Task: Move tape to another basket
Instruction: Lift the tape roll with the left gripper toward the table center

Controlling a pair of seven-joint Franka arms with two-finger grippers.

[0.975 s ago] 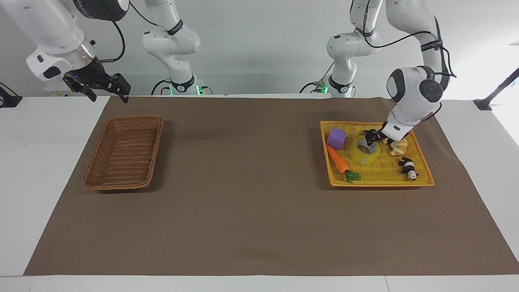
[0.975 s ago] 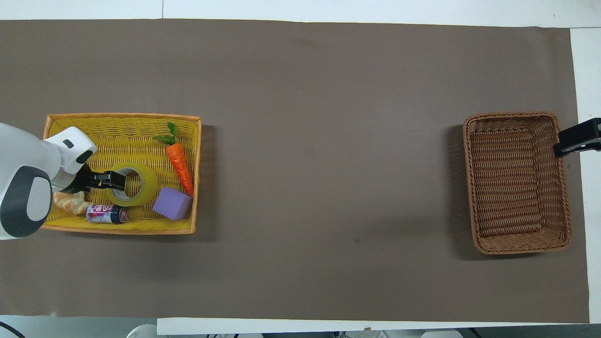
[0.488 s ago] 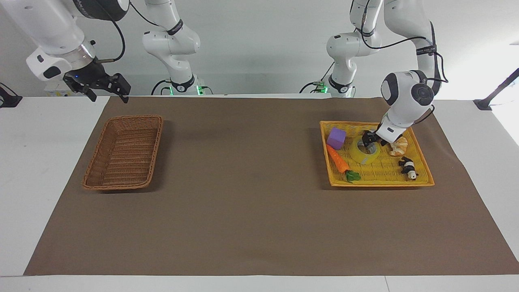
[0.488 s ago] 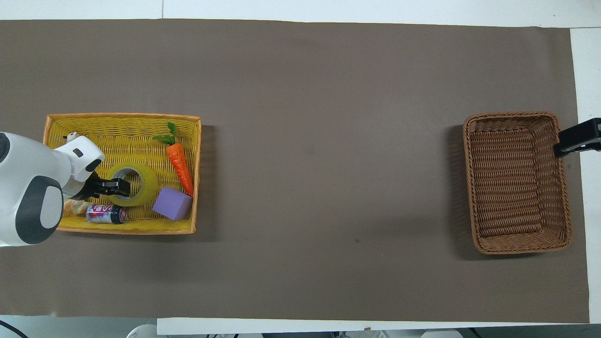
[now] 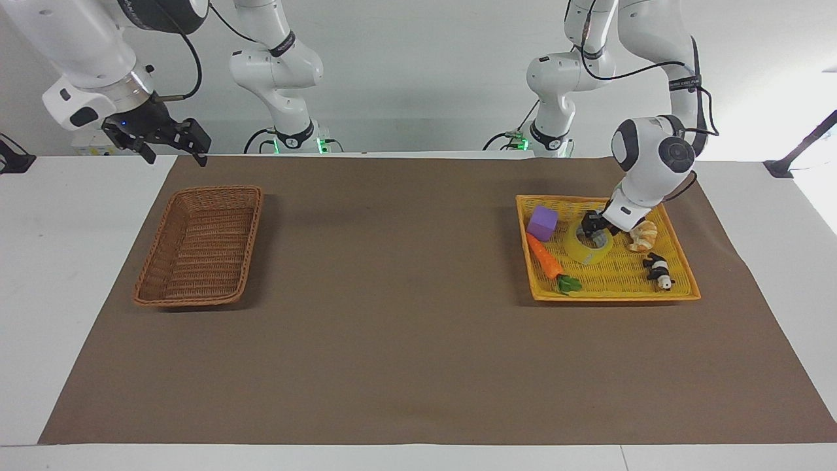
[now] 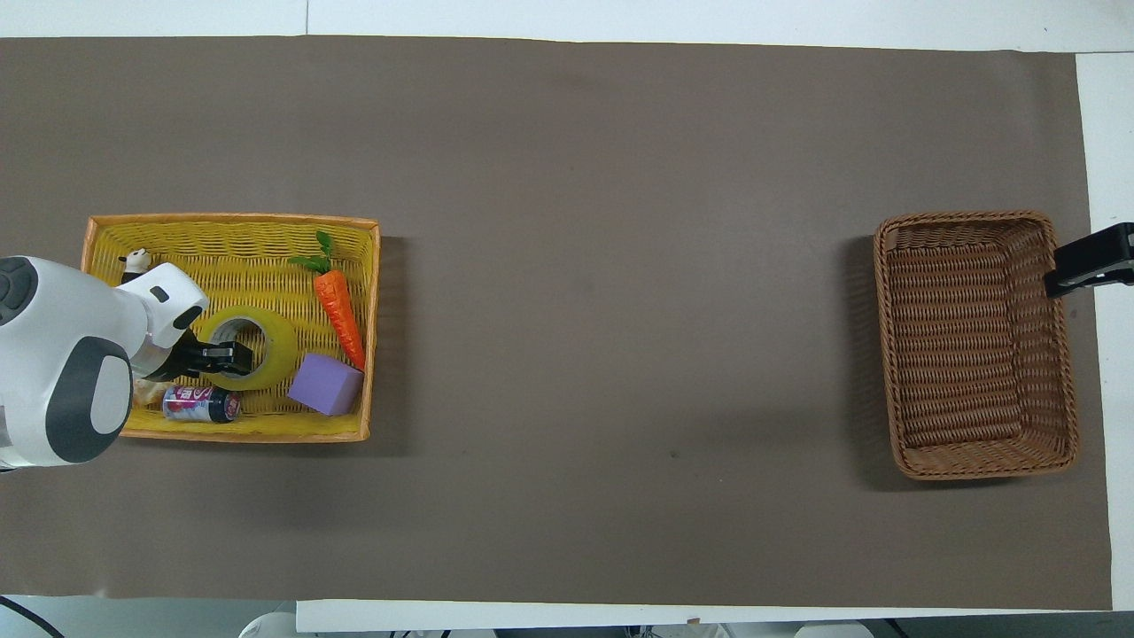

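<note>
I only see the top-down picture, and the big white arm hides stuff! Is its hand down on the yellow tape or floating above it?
Observer: Seen from across the table, the left gripper is down at the rim of the tape roll, which looks to lie flat in the yellow basket.
Operator: What's under the arm by that little panda head?
Observer: A whole toy panda, lying in the basket, farther from the robots than the tape.
Operator: And the black thing by the brown basket?
Observer: That's the right gripper, open, waiting up in the air beside the wicker basket.
</note>
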